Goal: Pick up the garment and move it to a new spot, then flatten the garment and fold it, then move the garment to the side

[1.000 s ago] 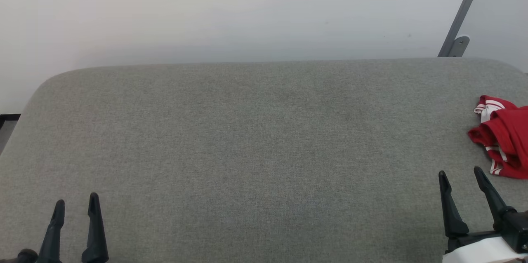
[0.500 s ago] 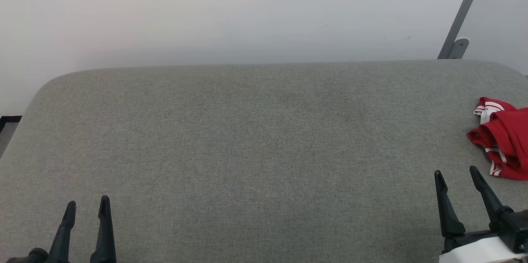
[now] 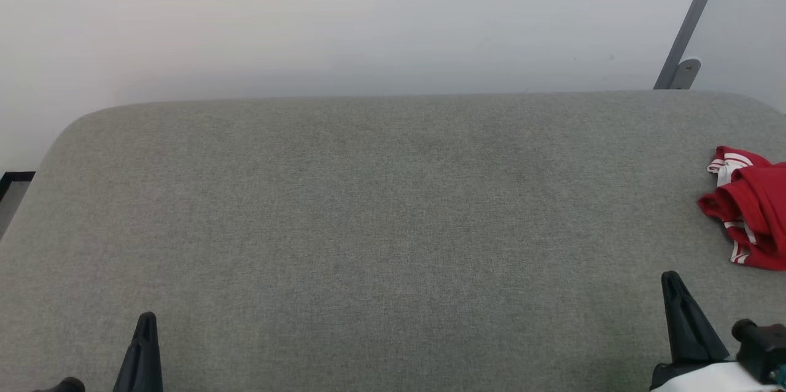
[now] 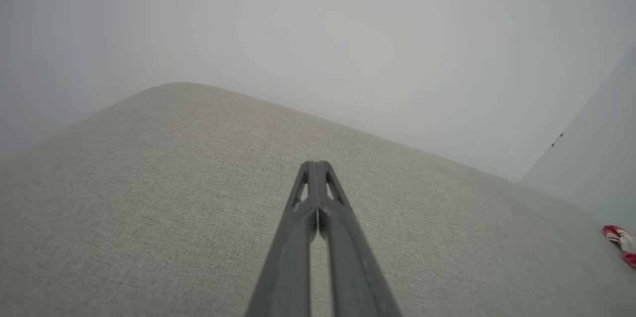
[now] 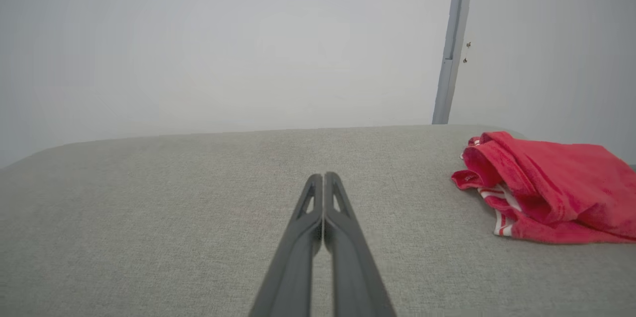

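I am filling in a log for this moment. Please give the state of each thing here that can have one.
garment: bunched up, lying on the grey surface, not held.
left gripper: shut, empty.
right gripper: shut, empty, apart from the garment.

L gripper (image 4: 314, 164) fingers together; R gripper (image 5: 323, 176) likewise

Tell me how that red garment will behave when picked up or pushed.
Probably floppy: the garment lies in soft rumpled folds, so it should sag and unfurl when lifted. Likely light, being thin cloth. Pushed, it would probably bunch rather than slide on the textured grey surface.
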`<state>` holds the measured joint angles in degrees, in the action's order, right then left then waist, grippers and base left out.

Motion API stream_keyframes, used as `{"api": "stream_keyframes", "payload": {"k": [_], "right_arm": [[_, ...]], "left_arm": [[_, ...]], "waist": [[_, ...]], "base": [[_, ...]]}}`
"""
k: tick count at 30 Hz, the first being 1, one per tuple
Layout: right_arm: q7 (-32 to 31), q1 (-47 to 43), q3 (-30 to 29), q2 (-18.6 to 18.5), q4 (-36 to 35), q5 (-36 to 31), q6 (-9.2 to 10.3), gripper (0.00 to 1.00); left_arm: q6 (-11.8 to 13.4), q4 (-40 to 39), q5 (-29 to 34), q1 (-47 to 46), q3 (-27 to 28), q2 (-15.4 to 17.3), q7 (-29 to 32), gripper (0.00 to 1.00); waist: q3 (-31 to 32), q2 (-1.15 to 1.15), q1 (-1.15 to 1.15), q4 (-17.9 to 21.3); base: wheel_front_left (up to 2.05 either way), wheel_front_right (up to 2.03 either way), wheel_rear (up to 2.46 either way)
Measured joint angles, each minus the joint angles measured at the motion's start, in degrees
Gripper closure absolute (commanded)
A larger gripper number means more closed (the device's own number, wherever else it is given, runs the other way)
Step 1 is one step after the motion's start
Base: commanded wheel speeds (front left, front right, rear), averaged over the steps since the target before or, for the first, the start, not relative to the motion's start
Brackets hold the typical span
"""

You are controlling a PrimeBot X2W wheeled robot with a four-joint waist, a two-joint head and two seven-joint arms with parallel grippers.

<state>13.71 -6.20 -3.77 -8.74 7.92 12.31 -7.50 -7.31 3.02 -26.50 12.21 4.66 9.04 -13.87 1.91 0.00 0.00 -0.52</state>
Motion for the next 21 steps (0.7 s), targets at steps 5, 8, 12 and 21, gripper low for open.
{"api": "stream_keyframes", "payload": {"k": [5,8,12,21], "right_arm": [[-1.3,0.4,-0.1,0.4,0.3,5.6,0.00,1.00],[-2.2,1.1,-0.2,0.7,0.5,8.8,0.00,1.00],[-3.2,1.5,-0.3,1.0,1.1,12.9,0.00,1.00],[-5.4,2.8,-0.6,1.5,1.7,21.4,0.00,1.00]], "left_arm": [[0.0,0.7,-4.9,-0.6,0.0,-0.2,1.3,1.00],[0.0,1.3,-7.4,-1.5,0.0,-0.4,2.0,1.00],[0.0,2.0,-10.8,-2.5,0.0,-0.7,3.1,1.00],[0.0,3.2,-17.9,-4.4,0.1,-1.4,5.1,1.00]], "waist": [[-0.1,0.00,0.00,0.0],[-0.1,0.00,-0.01,0.0],[-0.2,0.00,0.00,0.0],[-0.4,0.00,0.00,0.1]], "base": [[0.00,0.00,0.00],[0.00,0.00,0.00],[0.00,0.00,0.00],[0.00,0.00,0.00]]}}
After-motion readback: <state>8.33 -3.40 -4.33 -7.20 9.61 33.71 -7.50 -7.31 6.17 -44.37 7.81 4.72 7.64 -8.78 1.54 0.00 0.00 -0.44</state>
